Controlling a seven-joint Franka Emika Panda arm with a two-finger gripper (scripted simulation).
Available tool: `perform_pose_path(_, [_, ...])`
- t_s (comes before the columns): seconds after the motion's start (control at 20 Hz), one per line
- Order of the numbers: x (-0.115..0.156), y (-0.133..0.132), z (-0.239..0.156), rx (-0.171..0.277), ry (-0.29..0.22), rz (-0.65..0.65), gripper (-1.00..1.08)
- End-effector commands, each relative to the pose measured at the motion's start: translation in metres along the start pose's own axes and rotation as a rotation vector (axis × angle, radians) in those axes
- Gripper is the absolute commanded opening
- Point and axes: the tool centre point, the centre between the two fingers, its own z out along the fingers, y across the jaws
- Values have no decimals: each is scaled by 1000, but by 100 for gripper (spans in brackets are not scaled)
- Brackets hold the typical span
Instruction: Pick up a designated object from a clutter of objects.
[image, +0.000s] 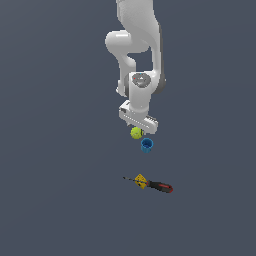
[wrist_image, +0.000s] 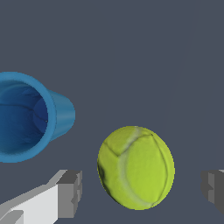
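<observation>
The yellow-green tennis ball (image: 136, 132) lies on the dark floor, just under my gripper (image: 138, 131). In the wrist view the ball (wrist_image: 136, 167) sits between my two grey fingertips (wrist_image: 70, 193), with a gap on each side. The gripper (wrist_image: 141, 192) is open and touches nothing. The small blue cup (image: 146, 145) stands close beside the ball; in the wrist view its open mouth (wrist_image: 22, 117) shows. The small yellow cube (image: 141, 181) rests against the red-and-black-handled screwdriver (image: 157, 186), nearer the camera in the exterior view.
The white arm (image: 137, 50) reaches down from the top of the exterior view. The dark grey floor (image: 60, 150) spreads around the objects. The blue cup stands very near one finger's side.
</observation>
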Motion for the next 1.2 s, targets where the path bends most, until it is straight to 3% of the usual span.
perform_pose_path(0.0, [0,0,10,0,0,1,100])
perform_pose_path(0.4, [-1,0,25,0,0,2,100])
perform_pose_path(0.45, [-1,0,25,0,0,2,-100])
perform_pose_path(1.15, [0,-2,21,2,2,1,-100])
